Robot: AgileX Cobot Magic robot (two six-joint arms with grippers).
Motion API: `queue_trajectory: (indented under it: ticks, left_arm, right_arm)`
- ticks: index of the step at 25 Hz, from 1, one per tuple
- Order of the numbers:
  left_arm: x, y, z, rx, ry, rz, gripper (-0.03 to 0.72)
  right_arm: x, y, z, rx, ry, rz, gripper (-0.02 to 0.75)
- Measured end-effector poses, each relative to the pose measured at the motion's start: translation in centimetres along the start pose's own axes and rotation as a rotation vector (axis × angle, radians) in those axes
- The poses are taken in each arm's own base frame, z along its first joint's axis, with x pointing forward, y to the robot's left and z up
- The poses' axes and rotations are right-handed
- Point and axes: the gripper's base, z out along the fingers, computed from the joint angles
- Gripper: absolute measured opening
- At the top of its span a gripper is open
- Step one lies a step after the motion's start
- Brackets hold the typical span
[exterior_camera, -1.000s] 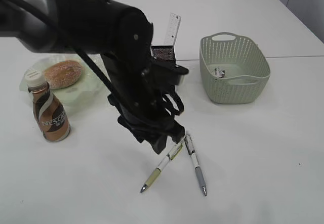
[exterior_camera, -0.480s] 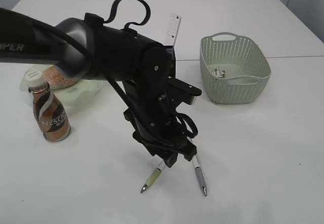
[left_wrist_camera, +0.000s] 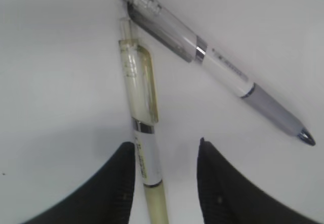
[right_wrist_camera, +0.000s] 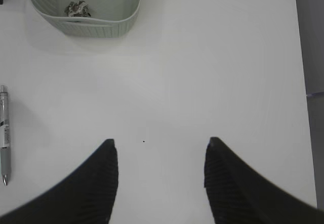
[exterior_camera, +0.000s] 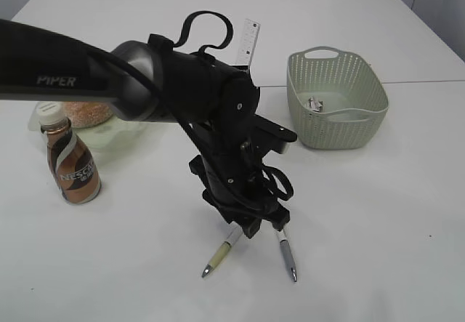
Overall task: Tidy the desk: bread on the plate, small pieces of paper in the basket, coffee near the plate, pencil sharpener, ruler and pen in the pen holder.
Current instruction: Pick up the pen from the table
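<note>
- The left gripper [left_wrist_camera: 166,183] hangs low over the table [exterior_camera: 378,213], jaws parted and astride the yellow pen [left_wrist_camera: 143,148]; the left finger [left_wrist_camera: 109,188] sits just beside the barrel, the right one apart from it, so it grips nothing.
- In the exterior view the left arm [exterior_camera: 182,97] reaches in from 9 o'clock and covers the upper ends of both pens.
- The yellow pen [exterior_camera: 221,253] points its tip to 7 o'clock; the grey pen [exterior_camera: 286,253] points to 5 o'clock. Their clicker ends meet in a V in the left wrist view, grey pen [left_wrist_camera: 223,67] running off to 4 o'clock.
- The right gripper [right_wrist_camera: 161,181] is wide open over bare table, holding nothing.
- The basket [exterior_camera: 338,100] stands at 2 o'clock, with paper scraps [right_wrist_camera: 77,7] inside.
- The coffee [exterior_camera: 69,158] stands upright at 9 o'clock, just beside the plate [exterior_camera: 109,137], which carries the bread [exterior_camera: 87,115].
- The ruler [exterior_camera: 247,42] sticks up at 12 o'clock behind the arm; its holder is hidden.
</note>
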Motion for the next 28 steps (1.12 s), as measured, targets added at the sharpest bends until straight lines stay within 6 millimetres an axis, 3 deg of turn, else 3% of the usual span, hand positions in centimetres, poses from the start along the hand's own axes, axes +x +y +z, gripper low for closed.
queue_trajectory:
  ticks: [7, 28]
  left_arm:
    - [0.5, 0.5, 1.9, -0.014, 0.068, -0.004, 0.289]
    - [0.7, 0.6, 2.7, -0.017, 0.093, -0.005, 0.237]
  right_arm:
    - [0.0, 0.0, 0.0, 0.0, 0.0, 0.0, 0.405]
    - [0.0, 0.0, 0.0, 0.0, 0.0, 0.0, 0.405]
